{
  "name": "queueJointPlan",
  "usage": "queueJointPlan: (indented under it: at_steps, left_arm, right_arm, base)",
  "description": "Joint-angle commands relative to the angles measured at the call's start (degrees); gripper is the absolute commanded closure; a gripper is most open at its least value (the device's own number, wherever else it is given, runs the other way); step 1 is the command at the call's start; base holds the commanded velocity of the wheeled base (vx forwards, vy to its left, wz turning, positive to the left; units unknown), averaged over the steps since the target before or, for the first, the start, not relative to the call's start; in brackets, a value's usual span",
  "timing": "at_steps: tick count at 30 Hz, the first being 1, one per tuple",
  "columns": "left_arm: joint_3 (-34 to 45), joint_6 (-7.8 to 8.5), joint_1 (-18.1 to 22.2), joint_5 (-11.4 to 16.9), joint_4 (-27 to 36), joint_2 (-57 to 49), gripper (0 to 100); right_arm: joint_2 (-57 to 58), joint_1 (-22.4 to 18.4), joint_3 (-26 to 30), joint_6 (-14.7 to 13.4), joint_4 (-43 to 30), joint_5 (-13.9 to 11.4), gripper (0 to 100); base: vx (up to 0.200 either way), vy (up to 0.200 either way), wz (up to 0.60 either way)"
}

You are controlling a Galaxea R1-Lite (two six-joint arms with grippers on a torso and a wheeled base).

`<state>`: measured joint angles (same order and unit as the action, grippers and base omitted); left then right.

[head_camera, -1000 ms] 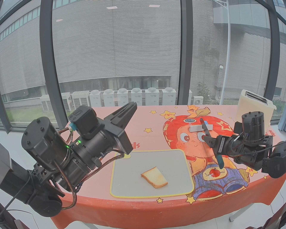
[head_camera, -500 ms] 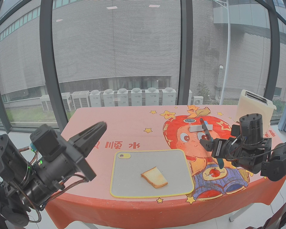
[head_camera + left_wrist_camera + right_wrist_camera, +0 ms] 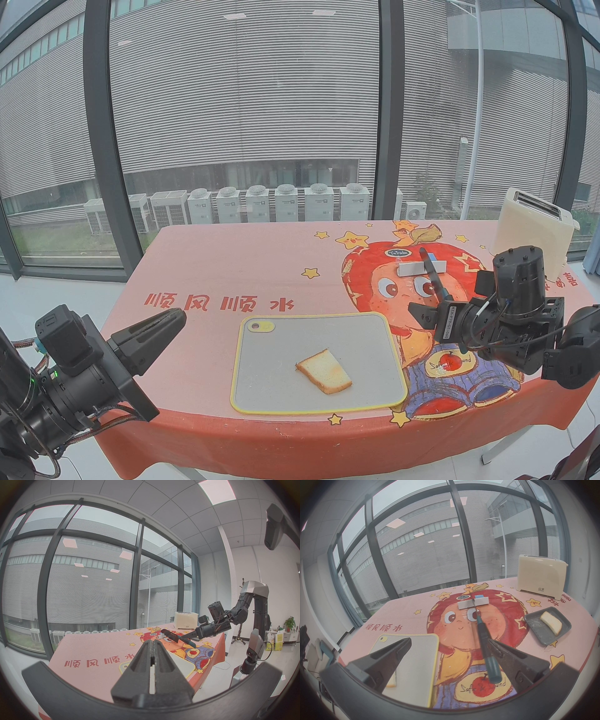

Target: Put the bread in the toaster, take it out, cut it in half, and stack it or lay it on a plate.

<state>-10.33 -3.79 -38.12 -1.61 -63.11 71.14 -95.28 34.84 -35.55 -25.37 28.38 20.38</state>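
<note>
Cutting looks done: the knife (image 3: 487, 642) lies right of the table's (image 3: 250, 262) centre. My right gripper (image 3: 449, 642) hangs released over it, left gripper (image 3: 152, 644) clenched, empty. Next I'd carry the half-slice (image 3: 324, 371) from the board's (image 3: 275, 350) middle to the plate (image 3: 537, 627).

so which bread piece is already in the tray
The bread in the dark tray near the toaster; the other bread piece lies on the grey cutting board.

L hand (image 3: 175, 317): fingers pressed together, arm low, pointing fwd-right | R hand (image 3: 449, 641): fingers wide apart, pointing left
</note>
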Motion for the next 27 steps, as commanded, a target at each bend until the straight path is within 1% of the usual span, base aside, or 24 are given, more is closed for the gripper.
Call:
queueJointPlan:
  at_steps: [1,3,15,17,18,20,27]
  left_arm:
    - [0.22,0.01,0.41,0.03,0.01,-0.22,100]
    - [0.39,0.1,0.41,0.03,0.01,0.49,100]
    - [1.36,0.1,0.33,0.12,-0.08,1.98,100]
    - [1.27,-0.08,0.33,0.29,-0.17,1.98,100]
    - [1.1,-0.16,0.33,1.26,0.09,1.98,100]
    - [1.62,-0.08,0.41,1.87,0.09,2.07,100]
    - [1.8,0.72,0.5,1.87,0.09,1.98,100]
  right_arm:
    - [-0.43,0.75,0.13,-0.03,0.01,0.01,0]
    - [-0.34,0.75,0.04,-0.03,0.01,0.01,0]
    - [-0.34,1.11,0.13,-0.03,-0.08,0.01,0]
    - [-0.43,1.19,0.13,-0.03,0.01,0.01,0]
    - [-0.43,1.19,0.22,-0.03,-0.08,0.01,0]
    - [-0.43,1.28,0.22,0.06,-0.08,-0.08,0]
    - [-0.34,2.07,0.92,0.41,-0.17,-0.08,0]
  base:
    - [-0.2,0.0,0.0]
    - [-0.2,0.0,0.0]
    - [0.0,0.0,0.0]
    - [0.0,0.2,0.0]
    - [0.0,0.2,0.0]
    - [0.0,0.2,0.0]
    - [0.0,0.2,0.0]
